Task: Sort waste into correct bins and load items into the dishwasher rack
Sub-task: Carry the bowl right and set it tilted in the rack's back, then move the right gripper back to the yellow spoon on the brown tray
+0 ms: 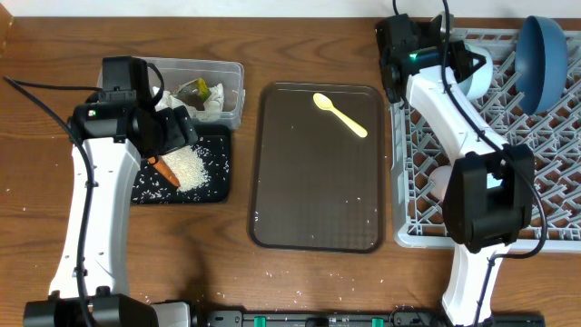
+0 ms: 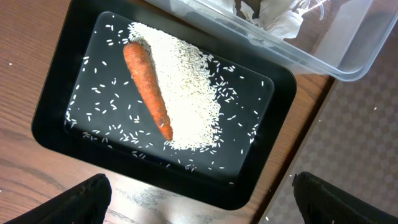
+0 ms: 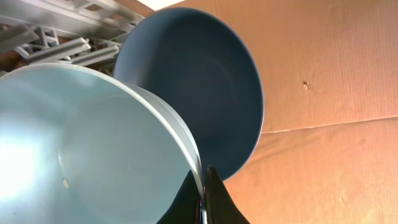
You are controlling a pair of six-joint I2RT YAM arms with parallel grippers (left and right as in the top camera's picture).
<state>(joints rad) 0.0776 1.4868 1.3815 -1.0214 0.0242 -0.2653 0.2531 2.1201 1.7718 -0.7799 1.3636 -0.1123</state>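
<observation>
The right gripper (image 3: pixel 203 186) pinches the cup (image 3: pixel 93 143) by the rim over the rack (image 1: pixel 545 182), close to the upright bowl (image 3: pixel 199 81), so a sloppy release could knock them together or topple the cup, while the left gripper (image 2: pixel 202 190) hangs spread above the black tray (image 2: pixel 53 106).

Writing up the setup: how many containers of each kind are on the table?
Bins: 2 (tub, black tray)
Brown tray: 1
Rack: 1
Total: 4
</observation>
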